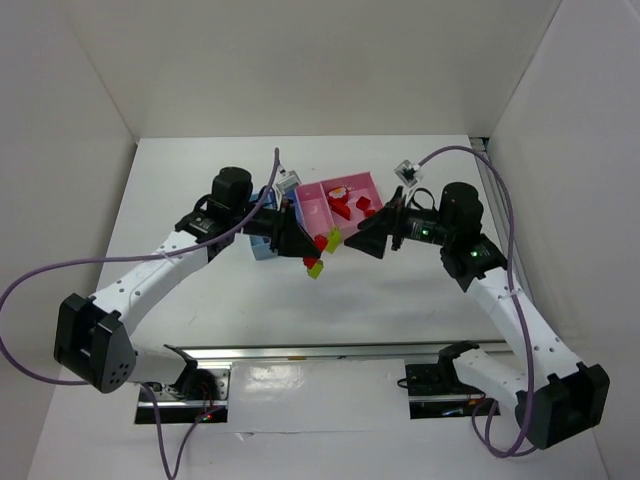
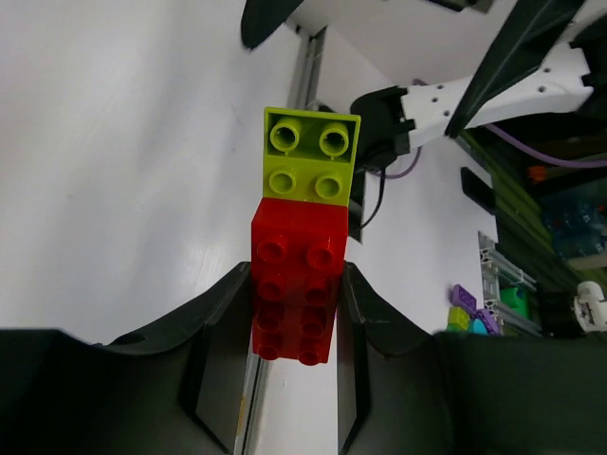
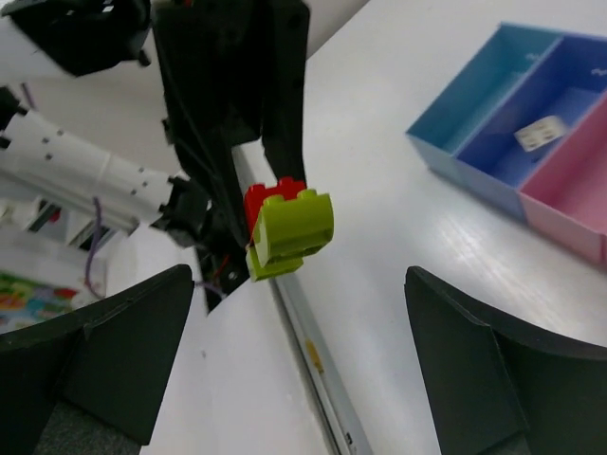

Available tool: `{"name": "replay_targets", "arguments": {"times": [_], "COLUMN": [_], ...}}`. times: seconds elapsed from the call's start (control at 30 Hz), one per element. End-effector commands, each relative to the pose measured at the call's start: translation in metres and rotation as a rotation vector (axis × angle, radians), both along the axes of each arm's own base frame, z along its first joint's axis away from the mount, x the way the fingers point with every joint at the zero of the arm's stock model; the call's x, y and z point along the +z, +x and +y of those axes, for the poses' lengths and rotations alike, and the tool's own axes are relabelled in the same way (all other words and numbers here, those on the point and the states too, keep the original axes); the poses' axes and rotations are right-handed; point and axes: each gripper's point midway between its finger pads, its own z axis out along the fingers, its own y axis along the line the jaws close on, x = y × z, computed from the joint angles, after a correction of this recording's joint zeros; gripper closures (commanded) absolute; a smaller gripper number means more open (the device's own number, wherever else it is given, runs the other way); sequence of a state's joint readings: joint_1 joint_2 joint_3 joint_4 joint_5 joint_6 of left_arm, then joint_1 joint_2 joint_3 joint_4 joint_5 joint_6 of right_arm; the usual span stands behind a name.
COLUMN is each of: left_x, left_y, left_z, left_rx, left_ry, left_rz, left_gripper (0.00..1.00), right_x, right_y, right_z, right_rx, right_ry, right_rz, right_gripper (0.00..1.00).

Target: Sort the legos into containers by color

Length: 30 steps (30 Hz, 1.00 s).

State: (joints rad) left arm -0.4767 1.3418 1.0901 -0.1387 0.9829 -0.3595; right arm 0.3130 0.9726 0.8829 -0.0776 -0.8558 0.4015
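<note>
My left gripper (image 2: 294, 284) (image 1: 297, 240) is shut on a red lego (image 2: 296, 284) (image 1: 321, 242), held above the table. A lime green lego (image 2: 310, 154) (image 3: 292, 227) is stuck to the red one's far end. My right gripper (image 3: 297, 280) (image 1: 366, 238) faces this pair from the right, open wide and touching neither piece. Another lime green bit (image 1: 314, 268) shows just below them; I cannot tell if it lies on the table. The containers sit behind: light blue (image 3: 465, 104), darker blue (image 3: 569, 90), and pink (image 1: 318, 200) with red legos (image 1: 344, 208) inside.
A small pale piece (image 3: 538, 135) lies in the darker blue tray. A metal rail (image 1: 330, 352) runs along the near table edge. Purple cables (image 1: 40, 270) loop from both arms. Several small coloured pieces (image 2: 474, 313) sit off to the right in the left wrist view.
</note>
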Motion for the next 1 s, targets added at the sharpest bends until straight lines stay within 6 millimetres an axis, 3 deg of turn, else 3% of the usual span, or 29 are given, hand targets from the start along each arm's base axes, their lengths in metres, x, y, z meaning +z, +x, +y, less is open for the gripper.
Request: {"name": "replay_targets", "arguments": {"times": [0.0, 0.17, 0.33, 0.57, 0.6, 0.73, 0.97], "left_x": [0.033, 0.03, 0.027, 0.028, 0.028, 0.029, 0.029], "left_y": [-0.01, -0.011, -0.011, -0.011, -0.011, -0.011, 0.004], "left_z": [0.001, 0.001, 0.001, 0.002, 0.002, 0.003, 0.028], "left_rx": [-0.12, -0.116, -0.117, -0.102, -0.102, -0.095, 0.0], "left_ry": [-0.136, -0.147, -0.147, -0.134, -0.134, -0.132, -0.13], "left_rz": [-0.053, -0.051, -0.053, -0.059, -0.059, -0.071, -0.069], "left_gripper": [1.0, 1.0, 1.0, 1.0, 1.0, 1.0, 1.0], "right_x": [0.031, 0.031, 0.03, 0.023, 0.023, 0.019, 0.008], "right_y": [-0.025, -0.027, -0.036, -0.036, -0.033, -0.029, -0.018], "right_z": [0.019, 0.031, 0.049, 0.064, 0.065, 0.065, 0.058], "right_rx": [0.222, 0.268, 0.361, 0.385, 0.37, 0.345, 0.259], "right_ry": [0.041, 0.055, 0.088, 0.065, 0.064, 0.062, 0.013], "right_rz": [-0.119, -0.118, -0.113, -0.098, -0.099, -0.085, -0.063], "right_gripper": [0.0, 0.0, 0.1, 0.36, 0.5, 0.76, 0.8]}}
